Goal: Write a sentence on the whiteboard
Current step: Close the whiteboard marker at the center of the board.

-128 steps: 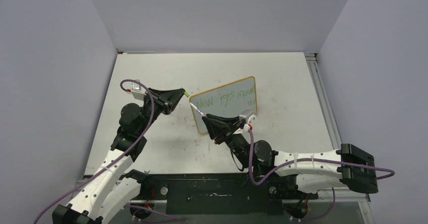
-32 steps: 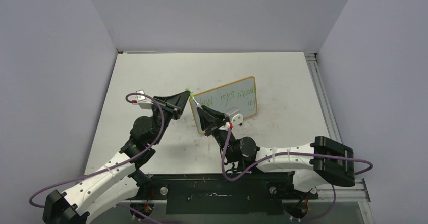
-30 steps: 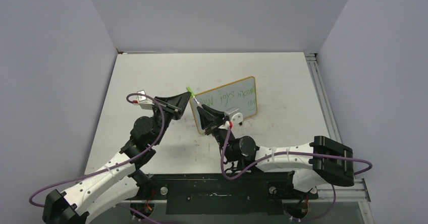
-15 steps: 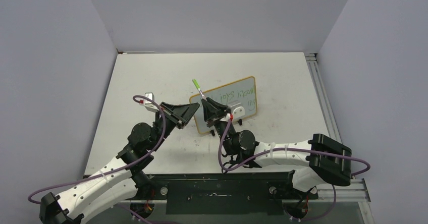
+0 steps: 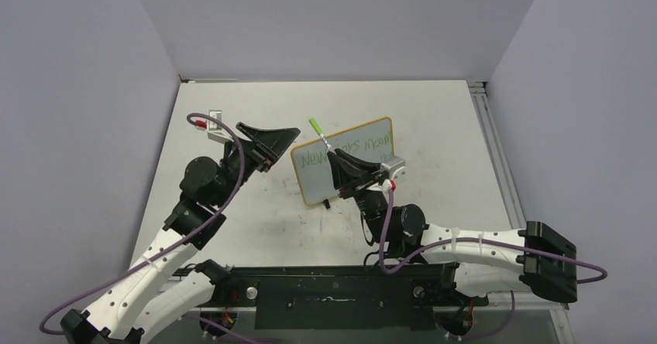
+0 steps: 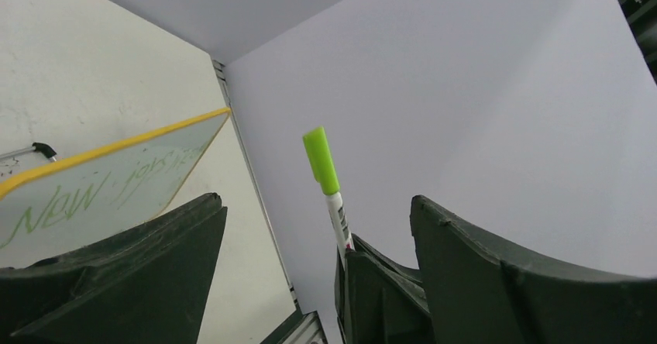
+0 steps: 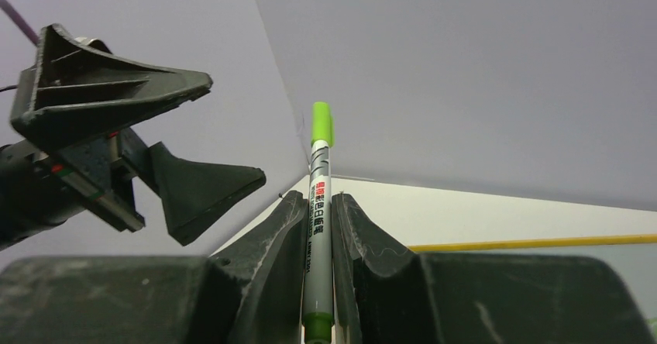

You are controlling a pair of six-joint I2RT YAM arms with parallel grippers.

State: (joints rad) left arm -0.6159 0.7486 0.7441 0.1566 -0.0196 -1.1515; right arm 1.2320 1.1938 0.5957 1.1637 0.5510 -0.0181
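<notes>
In the top view, your right gripper (image 5: 333, 155) stands in front of the whiteboard (image 5: 310, 181), so the middle of the sentence (image 5: 314, 159) is covered and the letters at its right end are too small to read. Of the marker (image 5: 320, 133) you see only the green cap and a short run of barrel; the rest is hidden between the fingers. In the left wrist view, the board runs off the left edge, and the 2 fingers of the left gripper (image 6: 318, 203) are cut by the bottom edge. In the right wrist view, the marker's larger print can be read, and only 1 thin strip of frame shows at lower right.
</notes>
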